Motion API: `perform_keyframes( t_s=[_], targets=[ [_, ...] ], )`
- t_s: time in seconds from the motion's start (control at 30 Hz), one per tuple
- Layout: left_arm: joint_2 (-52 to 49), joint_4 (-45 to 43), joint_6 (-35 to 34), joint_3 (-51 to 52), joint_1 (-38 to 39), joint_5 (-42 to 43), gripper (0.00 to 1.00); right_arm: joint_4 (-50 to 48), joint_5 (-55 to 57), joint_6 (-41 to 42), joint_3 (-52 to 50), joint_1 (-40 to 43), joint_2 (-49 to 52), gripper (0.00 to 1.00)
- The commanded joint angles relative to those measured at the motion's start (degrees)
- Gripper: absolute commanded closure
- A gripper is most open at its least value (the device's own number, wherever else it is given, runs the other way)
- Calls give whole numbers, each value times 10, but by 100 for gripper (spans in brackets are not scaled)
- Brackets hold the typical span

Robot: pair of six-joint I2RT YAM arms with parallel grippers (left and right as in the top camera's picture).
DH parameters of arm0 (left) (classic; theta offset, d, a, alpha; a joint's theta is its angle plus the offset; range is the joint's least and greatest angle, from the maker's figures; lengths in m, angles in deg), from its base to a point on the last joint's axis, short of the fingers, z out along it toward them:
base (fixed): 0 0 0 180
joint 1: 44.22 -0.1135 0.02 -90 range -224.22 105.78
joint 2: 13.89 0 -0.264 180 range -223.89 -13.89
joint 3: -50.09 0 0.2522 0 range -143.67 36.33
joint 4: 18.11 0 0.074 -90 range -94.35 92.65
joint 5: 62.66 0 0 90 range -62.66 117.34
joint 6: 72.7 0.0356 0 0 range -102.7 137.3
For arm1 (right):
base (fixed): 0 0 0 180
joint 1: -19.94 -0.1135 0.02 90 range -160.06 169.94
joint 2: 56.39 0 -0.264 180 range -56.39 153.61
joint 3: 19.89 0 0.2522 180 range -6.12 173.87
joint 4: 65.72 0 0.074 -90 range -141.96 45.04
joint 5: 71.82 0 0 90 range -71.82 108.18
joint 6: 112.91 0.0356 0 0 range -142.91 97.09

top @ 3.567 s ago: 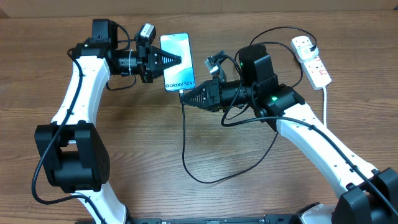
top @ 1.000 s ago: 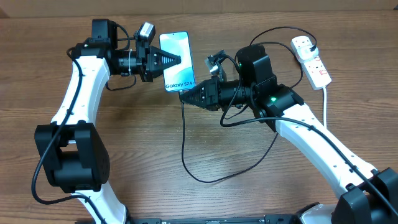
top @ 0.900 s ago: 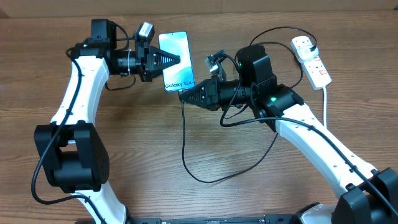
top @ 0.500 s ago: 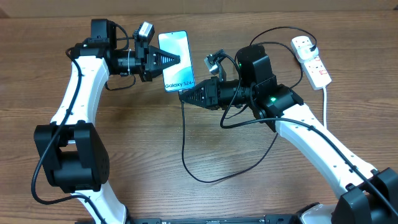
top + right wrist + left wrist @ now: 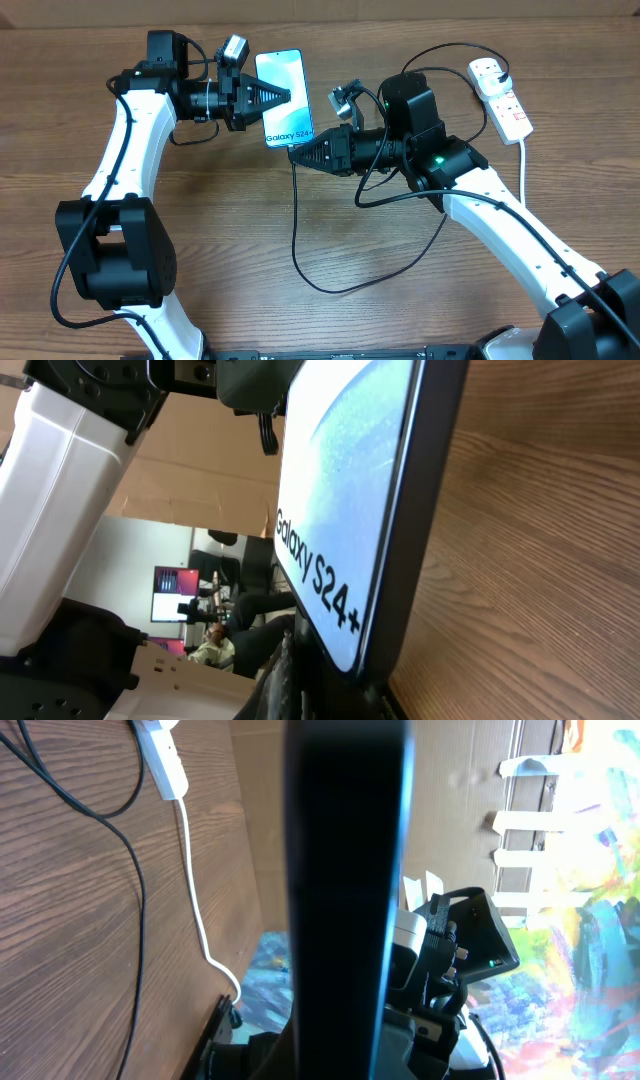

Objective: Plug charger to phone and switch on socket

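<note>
Overhead view, nearest me: the charger (image 5: pixel 293 210) lies in a slack loop on the table (image 5: pixel 230 200). One run of it climbs straight up to my right gripper (image 5: pixel 294 151). That gripper's fingers are clenched on the connector end, which sits right at the bottom edge of the phone (image 5: pixel 290 122). Just past that, my left gripper (image 5: pixel 280 96) comes in from the left and is clamped on the phone's side. Its wrist camera shows only the phone's dark edge filling the middle, so I read it as a firm grasp. The right wrist camera shows the lit screen and the bottom edge very close. The spot where the tip meets the port is dark, and I cannot tell whether it is seated. Farthest off, at the right back of the table, sits the socket (image 5: pixel 505 100), well apart from both grippers. The charger's other end seems to reach its far outlet. I judge I am in the plugging step, about halfway through. Next I need a short straight push of the tip into the port while the left gripper braces the phone. Then I let go and send the right arm across to turn on the socket.
</note>
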Motion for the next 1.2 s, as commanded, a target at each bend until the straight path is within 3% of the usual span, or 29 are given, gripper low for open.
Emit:
perform_keyframes(
  t_s=[0.0, 1.0, 1.07, 1.17],
  targets=[
    [4, 10, 22, -5, 22, 36, 96, -26, 46, -9, 7, 20, 1, 96],
    [4, 23, 37, -5, 21, 35, 96, -21, 58, -6, 8, 31, 1, 96],
    [4, 23, 37, -5, 21, 31, 96, -19, 58, -6, 8, 31, 1, 91],
    [4, 22, 37, -5, 21, 23, 96, -18, 58, -6, 8, 31, 1, 75]
  ],
)
